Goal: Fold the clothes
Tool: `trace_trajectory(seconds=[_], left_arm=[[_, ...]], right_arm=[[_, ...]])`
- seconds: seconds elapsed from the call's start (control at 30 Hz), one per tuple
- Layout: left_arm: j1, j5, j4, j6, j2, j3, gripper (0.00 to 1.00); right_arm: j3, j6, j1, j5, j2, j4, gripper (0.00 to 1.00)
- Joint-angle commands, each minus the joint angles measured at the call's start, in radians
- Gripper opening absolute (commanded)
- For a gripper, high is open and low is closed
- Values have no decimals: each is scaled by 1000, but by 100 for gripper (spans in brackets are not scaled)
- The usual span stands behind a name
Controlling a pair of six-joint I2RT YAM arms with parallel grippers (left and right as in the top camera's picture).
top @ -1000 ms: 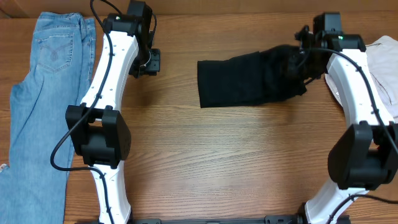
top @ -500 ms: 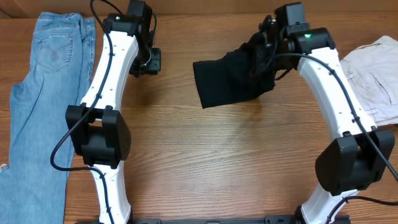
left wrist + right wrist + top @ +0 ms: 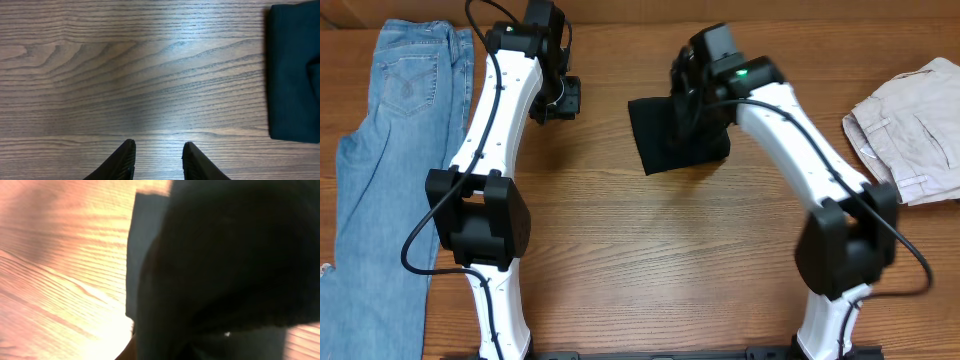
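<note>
Clothes, place: the clothes (image 3: 658,140) lie on the tabletop (image 3: 650,260) at the far middle, between the two arms and closer to the right one.
Clothes, shape: a dark, plain black block, a little wider than it is deep in the overhead view.
Clothes, long axis: runs left to right across the tabletop, tilted slightly so that the left edge leans.
Clothes, ends: the straight short edge faces the left arm and lies flat. The other end is under the right arm and bunched upward.
Right claw: the right claw (image 3: 690,92) sits on top of the right part of the clothes. In the right wrist view a raised fold of black cloth (image 3: 225,255) fills the lens above a flatter layer. The fingers are buried in it, and the claw reads as closed on the cloth.
White speck: a tiny pale dot shows low on the fold in the right wrist view. It is too small and blurred to name.
Left claw: the left claw (image 3: 565,100) is raised well above the tabletop, left of the clothes and apart from them. In its own view (image 3: 159,161) the two fingers are spread with only bare wood between them.
Left wrist view: the garment's straight edge (image 3: 295,75) lies at the right side, running up and down the picture.
Jeans: light blue jeans (image 3: 380,150) lie lengthwise along the far left.
Beige garment: a pale folded garment (image 3: 910,125) lies at the right edge, well apart from the clothes.
</note>
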Motion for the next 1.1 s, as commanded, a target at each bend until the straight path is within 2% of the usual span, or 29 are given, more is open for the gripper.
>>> trace_trajectory(seconds=[0.0,0.23,0.5,0.77,1.07], left_arm=[[5,12,-3,-7,-15,-6,34],[5,11,-2,-7,-15,-6,34],[5,11,-2,-6,-15,-6,34],[5,11,2,-7,-15,-5,34],[5,11,6,-7,-15,-6,34]], right_arm=[[16,5,24,2,74,14,11],[16,5,61,3,151,38,12],[23,6,62,3,152,75,12],[122,24,62,2,148,79,13],[120,24,64,-36,179,117,14]])
